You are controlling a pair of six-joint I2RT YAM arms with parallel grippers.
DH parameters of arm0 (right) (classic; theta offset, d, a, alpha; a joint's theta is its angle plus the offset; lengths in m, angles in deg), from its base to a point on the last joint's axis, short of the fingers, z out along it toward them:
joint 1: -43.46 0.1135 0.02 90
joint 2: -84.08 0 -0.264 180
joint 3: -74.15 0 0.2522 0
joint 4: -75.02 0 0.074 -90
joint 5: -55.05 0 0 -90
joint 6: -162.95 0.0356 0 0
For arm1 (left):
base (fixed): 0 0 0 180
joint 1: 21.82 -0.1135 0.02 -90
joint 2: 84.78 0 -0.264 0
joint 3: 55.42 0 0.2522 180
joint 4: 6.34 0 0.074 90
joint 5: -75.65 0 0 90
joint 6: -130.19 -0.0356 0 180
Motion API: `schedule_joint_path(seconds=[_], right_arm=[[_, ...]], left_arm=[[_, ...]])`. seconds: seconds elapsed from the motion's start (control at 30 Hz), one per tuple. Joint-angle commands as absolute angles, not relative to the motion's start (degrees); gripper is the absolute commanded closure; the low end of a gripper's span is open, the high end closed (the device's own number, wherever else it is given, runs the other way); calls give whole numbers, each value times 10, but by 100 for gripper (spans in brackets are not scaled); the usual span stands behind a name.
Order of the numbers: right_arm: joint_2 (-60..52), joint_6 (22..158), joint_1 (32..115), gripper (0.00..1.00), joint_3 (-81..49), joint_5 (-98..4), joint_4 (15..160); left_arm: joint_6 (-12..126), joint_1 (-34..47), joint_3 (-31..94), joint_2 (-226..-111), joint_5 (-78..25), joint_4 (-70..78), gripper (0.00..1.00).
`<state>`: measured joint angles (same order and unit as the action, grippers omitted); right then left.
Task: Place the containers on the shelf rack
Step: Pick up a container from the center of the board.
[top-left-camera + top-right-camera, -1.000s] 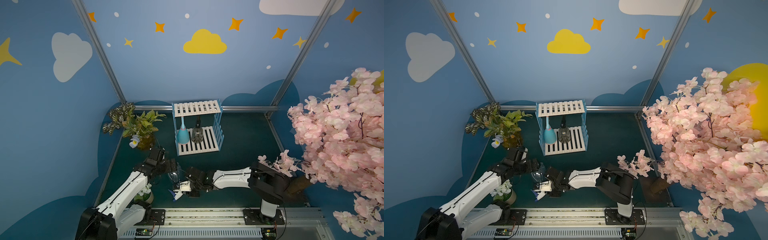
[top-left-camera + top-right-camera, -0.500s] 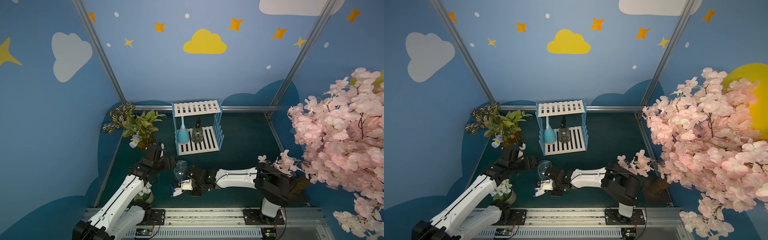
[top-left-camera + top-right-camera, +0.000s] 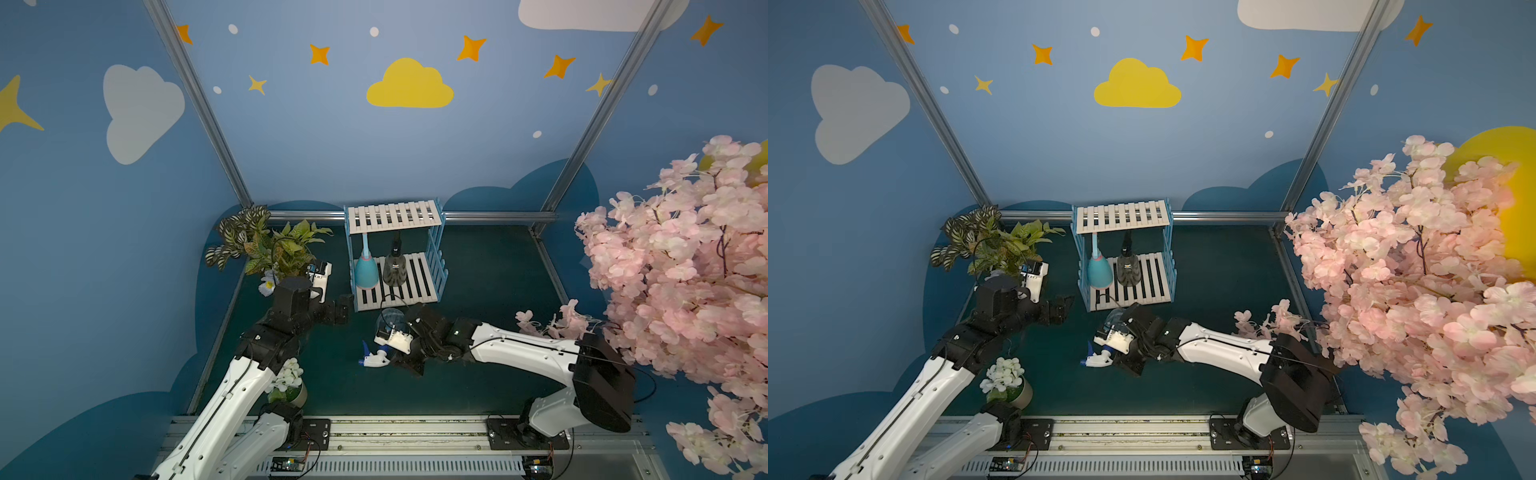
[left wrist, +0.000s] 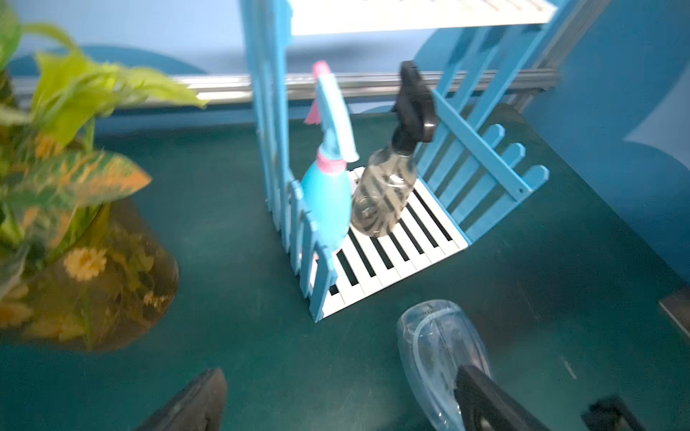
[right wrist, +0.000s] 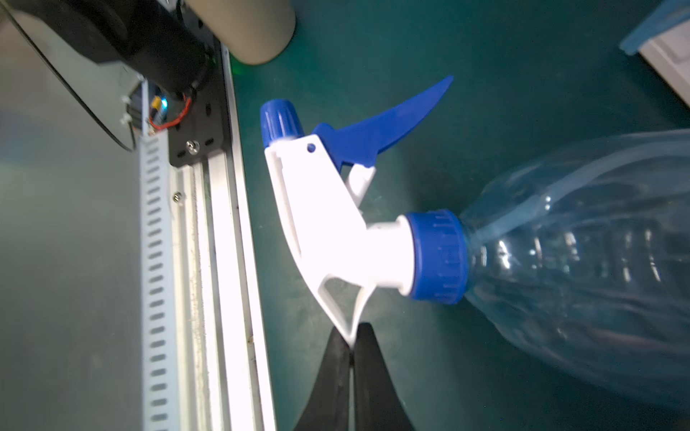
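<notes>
We see a shelf rack [image 3: 415, 286] with a blue bottle [image 3: 365, 272] and a black bottle [image 3: 395, 270] upright on its lower shelf. Just before the rack, a clear bottle [image 5: 578, 261] is on its side, its white trigger head pinched by the right gripper [image 5: 351, 336]. The left gripper [image 4: 339, 373], fingers spread, hovers near the rack's front corner.

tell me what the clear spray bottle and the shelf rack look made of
Clear spray bottle: thin, glossy, blue-tinted transparent plastic; glints, and a tube shows inside. Its trigger head: smooth opaque white and blue plastic. Shelf rack: matte white slats, light blue pickets, painted wood or plastic; the look leaves it open.
</notes>
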<state>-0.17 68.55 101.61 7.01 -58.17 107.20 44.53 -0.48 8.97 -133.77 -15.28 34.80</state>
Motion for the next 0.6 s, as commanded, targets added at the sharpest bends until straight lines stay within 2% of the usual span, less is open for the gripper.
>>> schedule_joint_path(seconds=[0.0, 0.2, 0.33, 0.57], right_arm=[[37, 795, 967, 93, 86, -663, 1098], [79, 865, 877, 93, 83, -772, 1126], [87, 883, 832, 93, 63, -848, 1155], [71, 817, 799, 93, 13, -950, 1287]], left_arm=[[263, 33, 115, -1348, -224, 359, 1], [84, 180, 100, -1358, -306, 389, 1], [-7, 256, 88, -1355, -261, 391, 0], [-123, 310, 109, -1375, -191, 443, 0]])
